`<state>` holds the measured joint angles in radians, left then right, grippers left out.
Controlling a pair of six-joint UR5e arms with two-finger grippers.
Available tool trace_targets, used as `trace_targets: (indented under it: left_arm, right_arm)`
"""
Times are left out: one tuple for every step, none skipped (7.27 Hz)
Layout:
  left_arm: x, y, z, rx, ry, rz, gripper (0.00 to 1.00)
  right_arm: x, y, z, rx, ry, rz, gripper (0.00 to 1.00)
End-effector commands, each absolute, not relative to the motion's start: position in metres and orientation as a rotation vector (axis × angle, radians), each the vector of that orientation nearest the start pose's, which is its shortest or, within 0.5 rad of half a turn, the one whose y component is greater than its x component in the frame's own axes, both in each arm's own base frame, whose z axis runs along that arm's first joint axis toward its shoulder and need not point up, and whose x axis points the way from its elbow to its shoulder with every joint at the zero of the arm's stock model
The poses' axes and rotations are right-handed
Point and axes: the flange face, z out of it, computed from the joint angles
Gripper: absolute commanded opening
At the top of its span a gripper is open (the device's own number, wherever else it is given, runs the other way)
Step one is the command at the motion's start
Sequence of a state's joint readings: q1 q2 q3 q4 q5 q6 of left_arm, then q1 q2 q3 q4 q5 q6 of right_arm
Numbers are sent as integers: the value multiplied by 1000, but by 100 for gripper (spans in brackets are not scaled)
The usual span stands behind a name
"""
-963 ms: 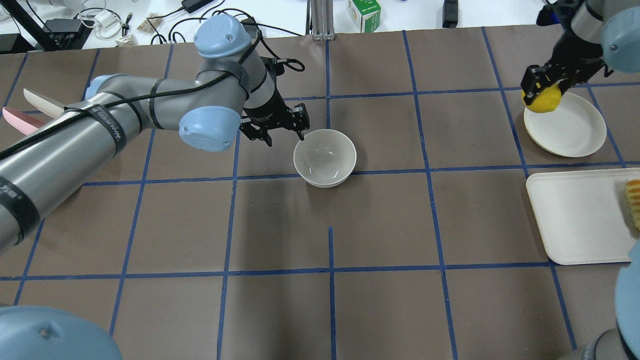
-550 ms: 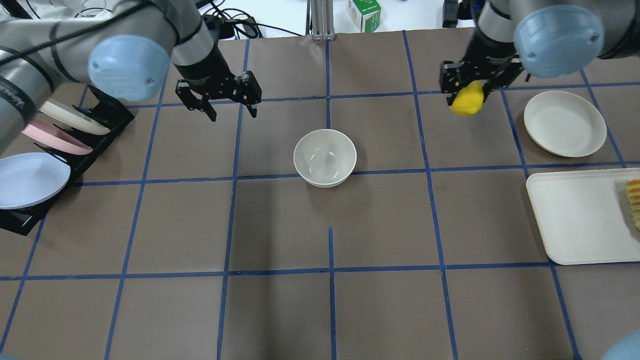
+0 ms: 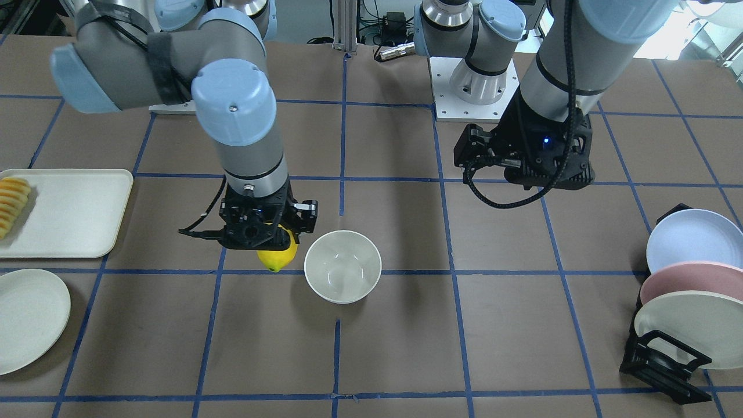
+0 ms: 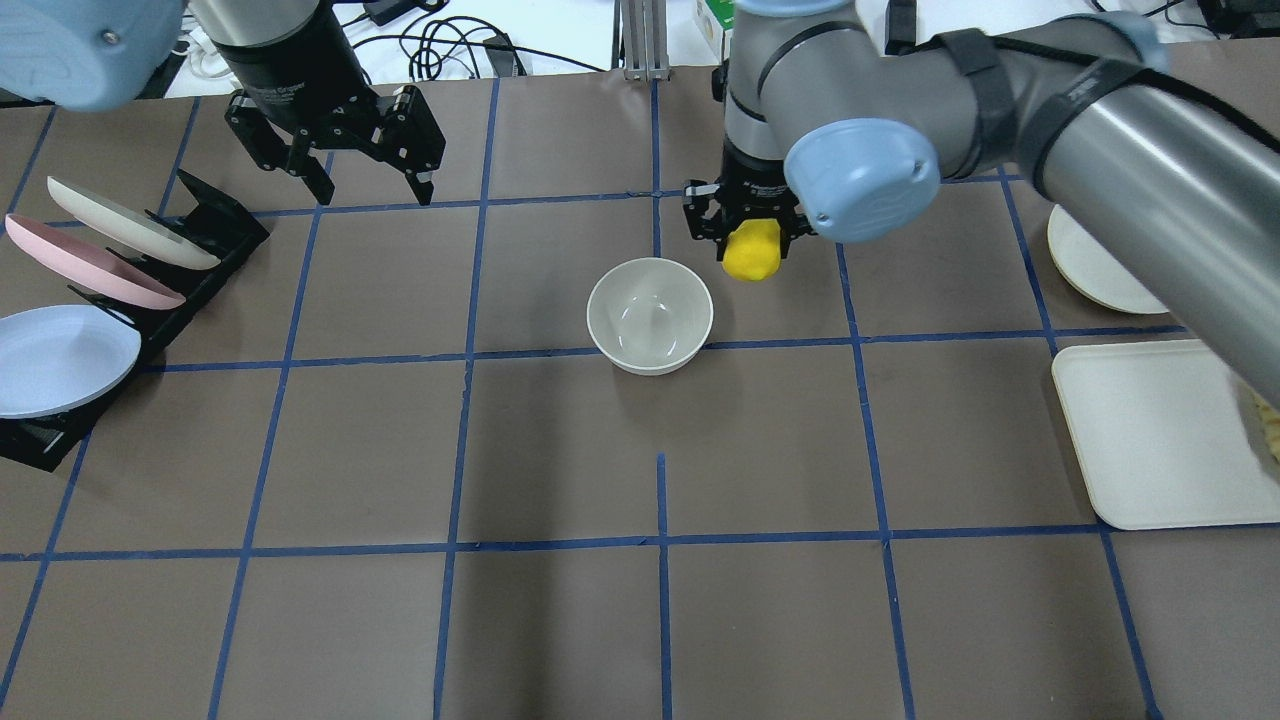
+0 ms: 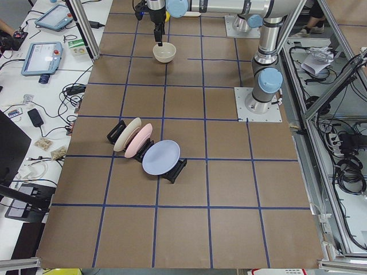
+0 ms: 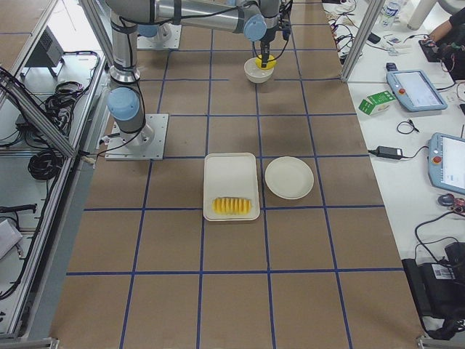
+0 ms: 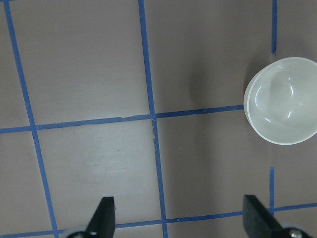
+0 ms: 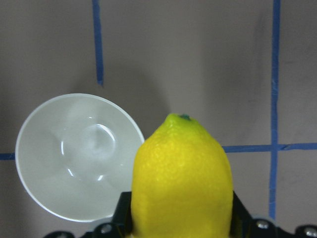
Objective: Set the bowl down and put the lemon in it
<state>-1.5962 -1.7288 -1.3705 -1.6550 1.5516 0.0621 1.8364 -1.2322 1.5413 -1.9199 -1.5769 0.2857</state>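
The off-white bowl (image 4: pixel 650 315) stands upright and empty at the table's centre; it also shows in the front view (image 3: pixel 342 266), the left wrist view (image 7: pixel 282 100) and the right wrist view (image 8: pixel 79 156). My right gripper (image 4: pixel 745 232) is shut on the yellow lemon (image 4: pixel 751 250) and holds it above the table just beside the bowl's far right rim. The lemon also shows in the front view (image 3: pixel 277 256) and fills the right wrist view (image 8: pixel 182 181). My left gripper (image 4: pixel 370 185) is open and empty, raised at the far left, well away from the bowl.
A black rack (image 4: pixel 205 235) with cream, pink and blue plates stands at the left. A flat white plate (image 4: pixel 1095 270) and a white tray (image 4: pixel 1160 435) lie at the right; a piece of bread lies on the tray.
My right gripper has carried the lemon leftward from beside the flat plate to just beside the bowl. My left gripper has let go of the bowl and drawn back to the far left.
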Motion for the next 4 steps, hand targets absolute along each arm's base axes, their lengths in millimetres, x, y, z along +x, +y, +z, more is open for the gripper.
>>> trace_targets:
  left_arm:
    - [-151, -550, 499, 143, 3158, 38, 92]
    - [-152, -549, 498, 133, 3159, 41, 92]
    - [-154, -547, 495, 137, 3152, 53, 92]
    - [-154, -543, 499, 138, 3152, 41, 96]
  right_arm:
    - [345, -562, 303, 32, 3119, -113, 0]
    - [360, -557, 288, 36, 3120, -101, 0]
    - [367, -558, 268, 27, 3130, -61, 0]
    - [376, -554, 257, 12, 3110, -21, 0]
